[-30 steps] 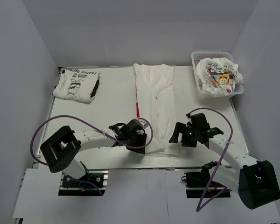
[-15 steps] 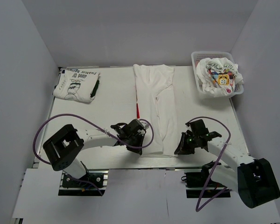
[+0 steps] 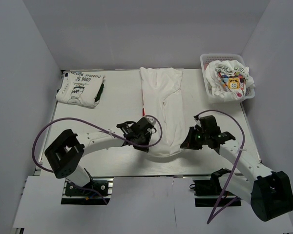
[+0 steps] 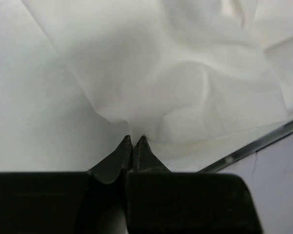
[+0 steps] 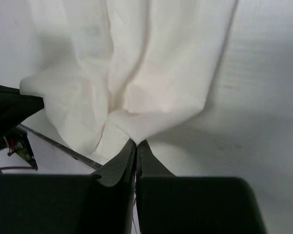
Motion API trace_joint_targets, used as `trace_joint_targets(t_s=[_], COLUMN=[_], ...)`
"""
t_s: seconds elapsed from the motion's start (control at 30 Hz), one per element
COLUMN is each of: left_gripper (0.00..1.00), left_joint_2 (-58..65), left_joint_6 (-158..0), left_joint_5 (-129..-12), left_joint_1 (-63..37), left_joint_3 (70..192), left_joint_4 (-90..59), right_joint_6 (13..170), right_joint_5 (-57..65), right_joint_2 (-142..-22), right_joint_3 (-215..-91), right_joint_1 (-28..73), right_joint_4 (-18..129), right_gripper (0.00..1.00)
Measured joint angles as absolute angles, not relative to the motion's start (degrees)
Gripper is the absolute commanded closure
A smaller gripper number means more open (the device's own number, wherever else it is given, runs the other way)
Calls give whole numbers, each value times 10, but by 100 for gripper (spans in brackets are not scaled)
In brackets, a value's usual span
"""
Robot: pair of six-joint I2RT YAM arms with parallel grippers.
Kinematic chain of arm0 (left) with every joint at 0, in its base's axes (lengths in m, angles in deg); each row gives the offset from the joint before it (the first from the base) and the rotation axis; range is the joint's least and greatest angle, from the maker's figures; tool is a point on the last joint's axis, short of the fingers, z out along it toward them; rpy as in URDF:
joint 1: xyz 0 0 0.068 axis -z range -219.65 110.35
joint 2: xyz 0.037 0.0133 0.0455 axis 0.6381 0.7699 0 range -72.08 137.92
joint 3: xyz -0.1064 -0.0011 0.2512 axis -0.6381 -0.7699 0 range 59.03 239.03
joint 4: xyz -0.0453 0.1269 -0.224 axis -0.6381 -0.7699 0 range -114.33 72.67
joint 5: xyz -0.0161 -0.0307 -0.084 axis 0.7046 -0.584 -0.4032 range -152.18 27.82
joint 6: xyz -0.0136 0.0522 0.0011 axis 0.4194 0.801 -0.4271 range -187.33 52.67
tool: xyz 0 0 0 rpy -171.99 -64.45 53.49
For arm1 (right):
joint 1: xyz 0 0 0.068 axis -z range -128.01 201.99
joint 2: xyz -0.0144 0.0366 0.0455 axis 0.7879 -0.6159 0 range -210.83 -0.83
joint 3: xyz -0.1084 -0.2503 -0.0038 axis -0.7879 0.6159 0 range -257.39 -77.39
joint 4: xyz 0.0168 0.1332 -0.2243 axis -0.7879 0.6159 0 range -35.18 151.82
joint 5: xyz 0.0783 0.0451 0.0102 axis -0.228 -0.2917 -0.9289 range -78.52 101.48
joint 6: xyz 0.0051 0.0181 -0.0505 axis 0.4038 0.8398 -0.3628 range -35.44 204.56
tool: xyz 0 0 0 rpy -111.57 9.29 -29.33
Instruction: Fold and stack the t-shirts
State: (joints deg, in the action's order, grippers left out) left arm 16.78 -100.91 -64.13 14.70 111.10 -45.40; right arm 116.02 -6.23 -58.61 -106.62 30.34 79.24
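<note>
White tabletop (image 3: pixel 112 112) is carrying everything, and the middle t-shirt (image 3: pixel 162 97) is lying on it as a narrow strip. Its long axis is running from the near edge straight away to the far edge. That direction is what the coming move is turning on: judging by the task, the near end is going to travel far along this axis and land on the far half, so both arms will be needing to move away together and in step.

A folded t-shirt (image 3: pixel 80 87) with green-black lettering is resting at the far left, well apart from the strip. At the far right a mesh basket (image 3: pixel 203 61) is holding the cartoon t-shirt (image 3: pixel 229 80), crumpled.

Both arms are reaching inward from their bases, forearms low over the near part of the table, each at its own side of the strip. Neither is nearer than the other; the near hem is sitting between them and bulging toward the near edge.

The left gripper (image 3: pixel 149 142) is pinching the left near corner of the cloth, and the right gripper (image 3: pixel 186 143) is pinching the right near corner. In each wrist view the jaws are meeting tip to tip with fabric gathering up from the pinch into soft folds, so both are grasping the middle t-shirt rather than hanging empty.
</note>
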Motion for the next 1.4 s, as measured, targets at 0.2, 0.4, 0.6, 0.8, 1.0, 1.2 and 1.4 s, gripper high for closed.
trace_joint_targets(t_s=[0.2,0.4,0.6,0.8,1.0,1.2,1.4], left_gripper=[100,100,100,97,97,97,46], left_joint_2=[197,264,354,408,475,522,545], left_joint_6=[-1024,-1016,-994,-937,-889,-871,-863], left_joint_5=[-531,-459,-416,-410,-416,-433,-445], left_joint_1=[135,99,48,9,-9,-28,-54], left_joint_3=[1229,1344,1465,1520,1576,1604,1621], left_joint_4=[-486,-499,-514,-494,-474,-456,-437], right_joint_6=[1160,1161,1160,1159,1159,1156,1150], right_joint_5=[-28,29,76,88,87,90,94], right_joint_2=[-628,-709,-804,-895,-977,-1051,-1121], right_joint_3=[-1142,-1250,-1340,-1408,-1471,-1508,-1561], right_joint_1=[305,306,310,325,337,348,362], right_joint_4=[751,708,674,652,637,623,619], right_gripper=[100,100,100,100,100,100,82])
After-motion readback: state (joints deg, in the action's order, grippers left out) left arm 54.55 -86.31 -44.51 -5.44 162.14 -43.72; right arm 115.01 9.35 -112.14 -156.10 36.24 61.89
